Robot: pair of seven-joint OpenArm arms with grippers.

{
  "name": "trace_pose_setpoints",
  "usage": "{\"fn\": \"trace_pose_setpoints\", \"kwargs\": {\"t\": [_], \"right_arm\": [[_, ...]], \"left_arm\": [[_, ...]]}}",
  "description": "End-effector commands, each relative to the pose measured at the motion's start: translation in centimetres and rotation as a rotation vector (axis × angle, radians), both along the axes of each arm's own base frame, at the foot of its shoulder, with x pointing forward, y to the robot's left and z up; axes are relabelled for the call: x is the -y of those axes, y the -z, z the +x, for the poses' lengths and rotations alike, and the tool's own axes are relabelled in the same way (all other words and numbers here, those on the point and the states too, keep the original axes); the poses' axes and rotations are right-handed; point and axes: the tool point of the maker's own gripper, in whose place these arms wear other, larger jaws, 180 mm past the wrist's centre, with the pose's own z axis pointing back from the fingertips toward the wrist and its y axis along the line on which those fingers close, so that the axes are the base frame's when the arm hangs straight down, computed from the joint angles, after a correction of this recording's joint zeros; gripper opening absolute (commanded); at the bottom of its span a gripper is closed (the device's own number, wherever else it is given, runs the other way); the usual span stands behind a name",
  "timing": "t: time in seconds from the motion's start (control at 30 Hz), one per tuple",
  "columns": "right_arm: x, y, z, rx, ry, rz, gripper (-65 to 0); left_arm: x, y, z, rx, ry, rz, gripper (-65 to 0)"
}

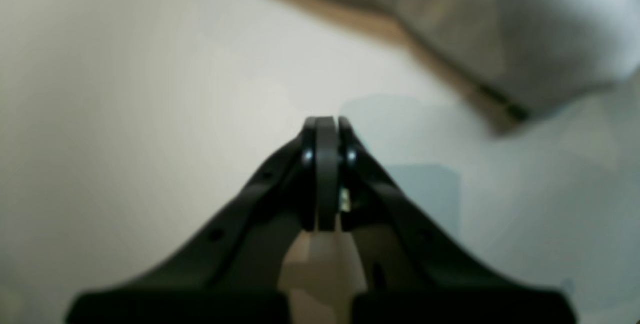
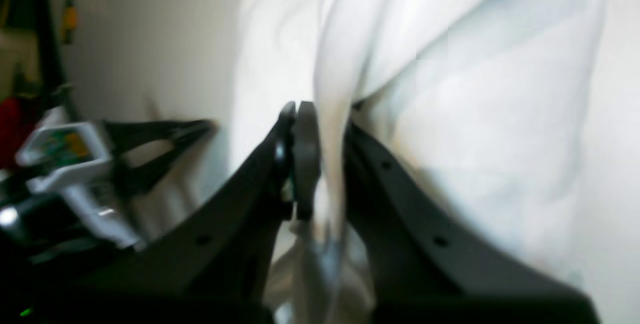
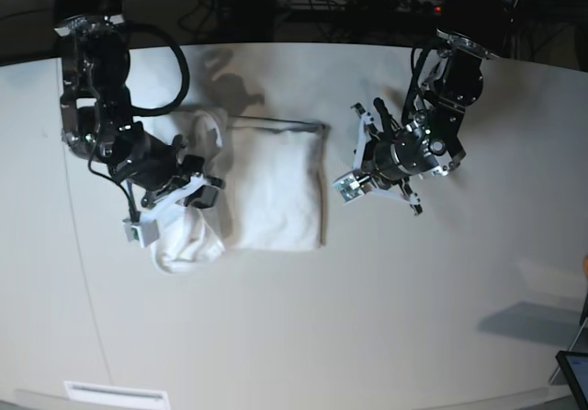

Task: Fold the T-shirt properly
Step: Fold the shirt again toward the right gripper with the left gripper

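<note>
T-shirt (image 3: 276, 189) lies on the table (image 3: 367, 336), plain white side up, already gathered into a compact block. Its larger part, toward the middle of the table, is a fairly neat flat rectangle; the end under the right arm is bunched and rounded, not yet laid flat. No print shows from any view. The right gripper (image 2: 320, 128) is pinched on a raised ridge of that loose cloth, jaws nearly together with the fabric running between them. The left gripper (image 1: 327, 128) is closed on nothing, jaws meeting; in the base view it hangs just beside the tidy edge of the shirt, apart from it.

By my reading the main folds are made and what remains is the last one: carrying the bunched end over onto the rectangle, letting go, and perhaps smoothing it. The fold cannot yet be called finished.
</note>
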Motion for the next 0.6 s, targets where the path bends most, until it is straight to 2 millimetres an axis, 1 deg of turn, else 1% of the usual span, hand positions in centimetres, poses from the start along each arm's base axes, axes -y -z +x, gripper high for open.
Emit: {"fn": "trace_pose_setpoints", "kwargs": {"t": [0.0,0.07,0.13,0.2,0.27,0.3,0.47,0.57], "right_arm": [[-0.8,-1.0,0.5,0.042,-0.02,-0.001,-64.3],[-1.3,-0.6,0.3,0.049,-0.04,-0.045,-64.3],[-1.9,-0.2,0.1,0.055,-0.061,-0.078,-64.3],[-2.7,-0.4,0.2,0.066,-0.069,-0.087,-64.3],[-3.0,-0.5,0.4,0.07,-0.063,-0.093,-64.3],[-3.2,-0.7,0.5,0.076,-0.061,-0.092,-64.3],[-3.5,-0.7,0.8,0.091,-0.047,-0.124,-64.3],[-4.9,-0.8,0.7,0.117,-0.098,-0.172,-64.3]], "left_arm": [[-0.2,-1.0,0.8,0.032,-0.006,-0.009,-65.0],[-1.7,-0.5,0.2,0.016,-0.05,-0.003,-65.0],[-2.9,-0.6,0.2,0.021,-0.095,-0.006,-65.0],[-3.9,-0.8,0.5,0.028,-0.125,-0.003,-65.0],[-4.5,-0.8,0.5,0.028,-0.137,0.004,-65.0],[-5.3,-0.6,0.1,0.02,-0.141,0.022,-65.0],[-6.6,0.3,-1.5,-0.015,-0.127,0.067,-65.0],[-7.8,0.7,-2.4,-0.036,-0.133,0.095,-65.0]]}}
